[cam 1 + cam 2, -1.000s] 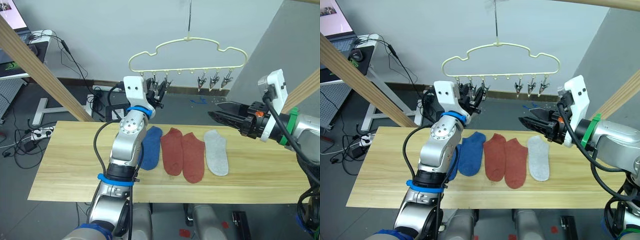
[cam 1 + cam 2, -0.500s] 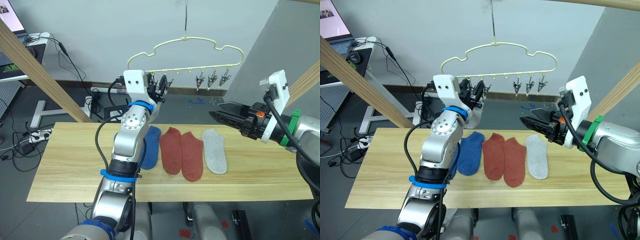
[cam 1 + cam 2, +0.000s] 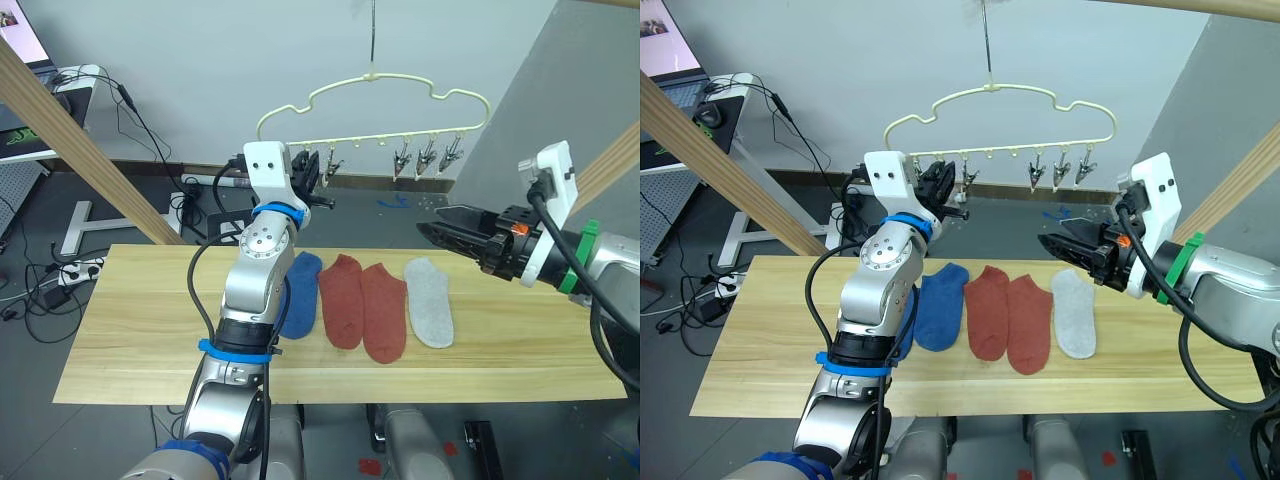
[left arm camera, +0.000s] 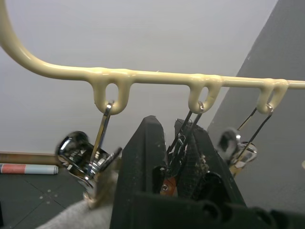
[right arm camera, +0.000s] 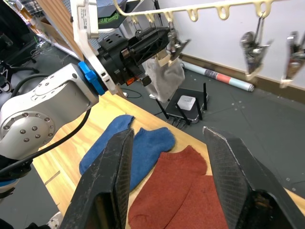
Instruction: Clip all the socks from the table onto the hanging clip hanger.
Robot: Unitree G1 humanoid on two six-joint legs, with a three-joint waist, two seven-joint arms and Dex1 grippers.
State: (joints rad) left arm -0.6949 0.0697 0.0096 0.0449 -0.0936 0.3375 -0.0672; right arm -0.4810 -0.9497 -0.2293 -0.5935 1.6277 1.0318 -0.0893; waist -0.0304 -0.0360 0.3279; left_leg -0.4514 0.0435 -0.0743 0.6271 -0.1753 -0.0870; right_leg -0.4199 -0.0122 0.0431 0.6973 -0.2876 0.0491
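Observation:
The cream clip hanger [image 3: 375, 105] hangs above the far edge of the table [image 3: 130, 320]. My left gripper [image 3: 315, 178] is raised to its left clips. In the left wrist view its fingers [image 4: 143, 162] are shut on the second clip [image 4: 183, 143]. A light grey sock [image 5: 164, 76] hangs from the clip beside it. On the table lie a blue sock [image 3: 302, 295], two rust-red socks [image 3: 343, 300] [image 3: 384, 310] and a grey sock [image 3: 428, 300]. A second blue sock [image 5: 107, 138] is partly hidden behind my left arm. My right gripper [image 3: 425, 228] hovers open above the table's right part.
Slanted pale wooden beams cross at the left [image 3: 80, 130] and the right [image 3: 610, 170]. A desk with a monitor [image 3: 25, 90] stands at the back left. Cables and a power strip [image 3: 75, 268] lie on the floor to the left of the table.
My left gripper has risen slightly and closed at the hanger's left clips. The hanger has swung slightly. My right arm and the socks on the table have stayed put.

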